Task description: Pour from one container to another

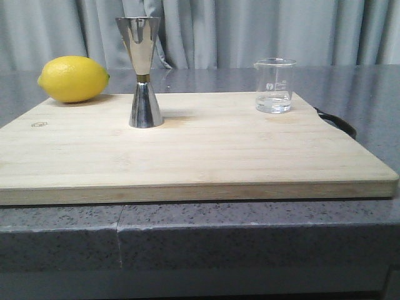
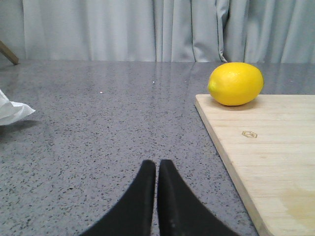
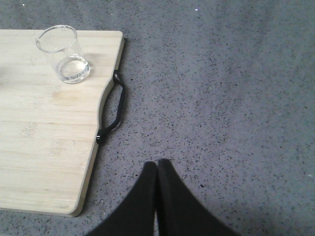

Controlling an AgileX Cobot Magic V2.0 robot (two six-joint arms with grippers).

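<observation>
- Beaker (image 1: 274, 85): small clear glass vessel with a pour spout and faint white markings, standing upright near the far right corner of the cutting board (image 1: 206, 156). A shallow layer of clear liquid lies in its base. In the right wrist view the beaker (image 3: 62, 61) stands close to the board's edge, beside the black handle (image 3: 112, 110).
- Jigger (image 1: 143, 72): shiny steel double cone with a narrow gold-toned waist, standing upright on the board, left of centre and well apart from the beaker. It is taller than the beaker; its upper cup opens upward.
- Lemon (image 1: 73, 79): whole yellow fruit lying at the far left corner of the board, near the jigger but not touching it. The left wrist view shows the lemon (image 2: 236, 83) resting on the board's corner.
- Cutting board: pale wood, lying flat on a speckled grey countertop (image 1: 250, 231); a small stamped mark shows near its left edge.
- Left gripper (image 2: 157, 169): black fingers pressed together, holding nothing, poised over bare countertop beside the board's left edge.
- Right gripper (image 3: 157, 169): black fingers likewise pressed together and empty, over bare countertop to the right of the board, well apart from the beaker.
- White crumpled object (image 2: 12, 110): lies on the countertop, seen in the left wrist view; what it is cannot be told.
- Grey curtain (image 1: 250, 31): hangs behind the counter.
</observation>
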